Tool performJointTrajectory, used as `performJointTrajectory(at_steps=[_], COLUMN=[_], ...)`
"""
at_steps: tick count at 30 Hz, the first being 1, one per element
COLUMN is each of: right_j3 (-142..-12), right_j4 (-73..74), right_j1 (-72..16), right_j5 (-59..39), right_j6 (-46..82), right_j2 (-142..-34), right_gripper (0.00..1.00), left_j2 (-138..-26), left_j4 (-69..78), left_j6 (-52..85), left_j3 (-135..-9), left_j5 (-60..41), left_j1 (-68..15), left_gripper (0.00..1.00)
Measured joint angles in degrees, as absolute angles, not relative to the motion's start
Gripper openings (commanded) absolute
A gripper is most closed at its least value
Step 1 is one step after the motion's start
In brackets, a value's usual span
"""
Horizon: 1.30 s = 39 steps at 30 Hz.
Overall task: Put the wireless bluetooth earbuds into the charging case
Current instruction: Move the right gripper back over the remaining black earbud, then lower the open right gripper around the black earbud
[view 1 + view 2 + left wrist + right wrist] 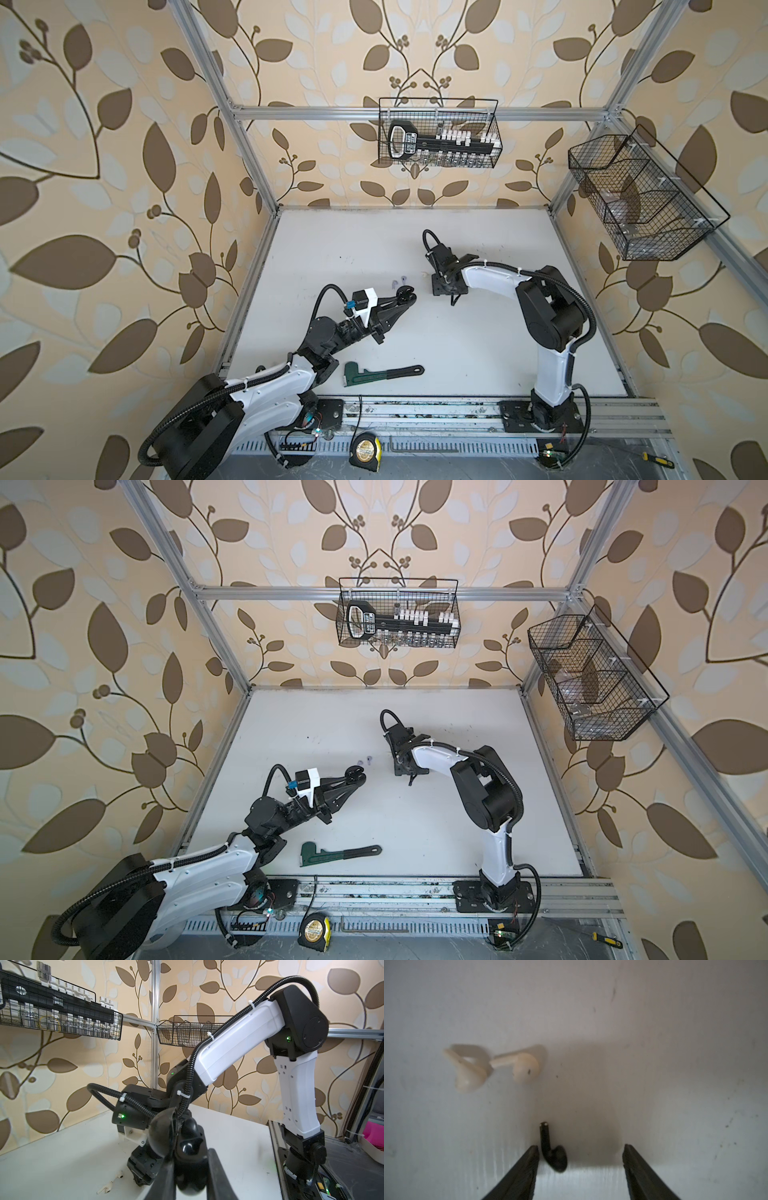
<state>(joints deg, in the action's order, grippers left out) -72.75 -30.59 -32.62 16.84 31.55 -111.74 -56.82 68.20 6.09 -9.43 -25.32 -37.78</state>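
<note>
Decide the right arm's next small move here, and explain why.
Probably close the right gripper on the black earbud: it lies on the table between the open fingers, near one of them, while the left gripper holds the open black charging case ready.

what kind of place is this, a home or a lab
Likely a robot test cell, not a home: an aluminium frame backed by leaf wallpaper, a white table, and a wire basket hung on the frame.

No lettering anywhere is clear enough to read.
</note>
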Motion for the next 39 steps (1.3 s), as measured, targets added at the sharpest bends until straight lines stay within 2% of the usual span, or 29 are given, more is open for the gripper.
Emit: performJointTrajectory(at_steps=[8, 15, 39], right_j3=[-69.95, -69.95, -66.98], right_j4=[-29.39, -29.36, -29.39], right_j1=[-32.67, -32.01, -29.21], right_j5=[16.05, 16.12, 19.44], right_j6=[32.38, 33.04, 34.52], right_j2=[-109.78, -109.78, -106.61], right_gripper=[0.59, 0.47, 0.45], left_j2=[-56.12, -56.12, -55.11], left_j4=[67.20, 67.20, 67.07], left_j6=[5.87, 5.87, 4.99], left_j3=[-9.43, -9.43, -9.43], left_j5=[-25.32, -25.32, -25.30], left_j1=[-37.78, -37.78, -37.78], left_gripper=[0.00, 0.00, 0.00])
